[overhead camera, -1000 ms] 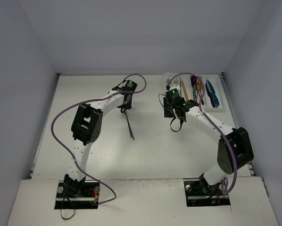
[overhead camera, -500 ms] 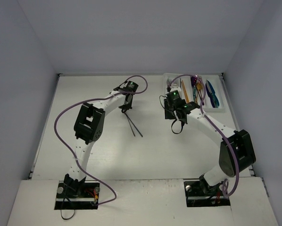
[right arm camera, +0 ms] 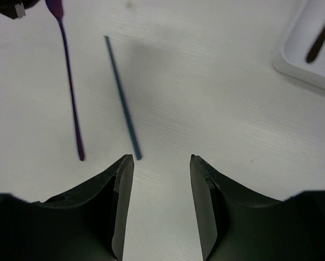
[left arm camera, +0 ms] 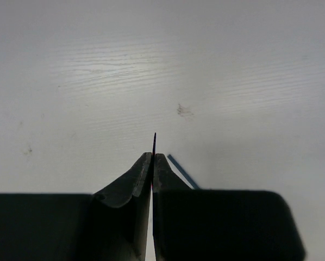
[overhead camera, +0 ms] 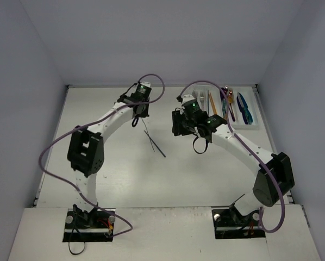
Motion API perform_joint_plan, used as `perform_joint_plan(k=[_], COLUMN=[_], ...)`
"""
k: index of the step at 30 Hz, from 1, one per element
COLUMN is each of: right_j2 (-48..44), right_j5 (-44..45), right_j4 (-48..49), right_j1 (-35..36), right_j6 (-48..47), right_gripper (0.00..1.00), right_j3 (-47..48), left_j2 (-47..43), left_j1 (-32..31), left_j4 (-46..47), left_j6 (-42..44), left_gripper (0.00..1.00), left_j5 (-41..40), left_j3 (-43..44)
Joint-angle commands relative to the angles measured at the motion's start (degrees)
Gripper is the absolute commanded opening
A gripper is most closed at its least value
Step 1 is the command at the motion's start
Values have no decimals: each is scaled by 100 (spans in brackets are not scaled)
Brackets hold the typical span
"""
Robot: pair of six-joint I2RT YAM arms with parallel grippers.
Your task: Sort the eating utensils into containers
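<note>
My left gripper (left arm camera: 152,157) is shut on a thin purple utensil (right arm camera: 71,98); only its dark tip (left arm camera: 154,142) shows past the closed jaws. In the top view the left gripper (overhead camera: 135,120) sits at the back middle of the table, and the purple utensil (overhead camera: 150,144) slants down from it. A teal stick (right arm camera: 122,98) lies on the table beside it, also visible from above (overhead camera: 160,150). My right gripper (right arm camera: 161,159) stands open just short of the teal stick's near end, holding nothing. The white tray (overhead camera: 249,124) at the back right holds several utensils in its containers.
A corner of the tray (right arm camera: 301,65) shows at the right wrist view's upper right, with one dark utensil (right arm camera: 320,35) in it. Purple cables loop over both arms. Walls close the table at the back and sides.
My left gripper shut on the purple utensil and moved up, lifting one end. The right gripper swung left toward the purple utensil and the teal stick and its jaws widened.
</note>
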Motion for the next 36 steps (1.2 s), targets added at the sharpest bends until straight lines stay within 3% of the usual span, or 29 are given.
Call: perform_joint_plan(k=[1,8,16,26,30,34,36], right_j2=[-8,253,468,800,835,739,668], right_j5=[-888,-1767,-2305,-1975,-1952,-1865,-1781], right_j4=[290,661,1014,1020,1028,1011,1011], right_j1=[87,114,161,193,194,202,193], right_j6=[1,308,430,284,246,185,147], right_gripper=[47,50,51,48,38,8,2], right_j3=[692,1137,1365,1320,1328,1371,1377], left_j2=[-1540,-2671,-3099,-3360,-3387,-3335,-3302], left_j1=[29,-2,-13,-11,-11,-11,-11], left_j4=[1480,3176,3747,4047,4047,4047,4047], left_j6=[-433,-1097,-1133,-1245,-1200,-1095,-1057], left_gripper=[0,0,0,0,0,0,0], left_j5=[835,1728,2130,2361,2397,2380,2341], left_j3=[-777,-2293,-2636,-2761,-2797,-2849,-2861])
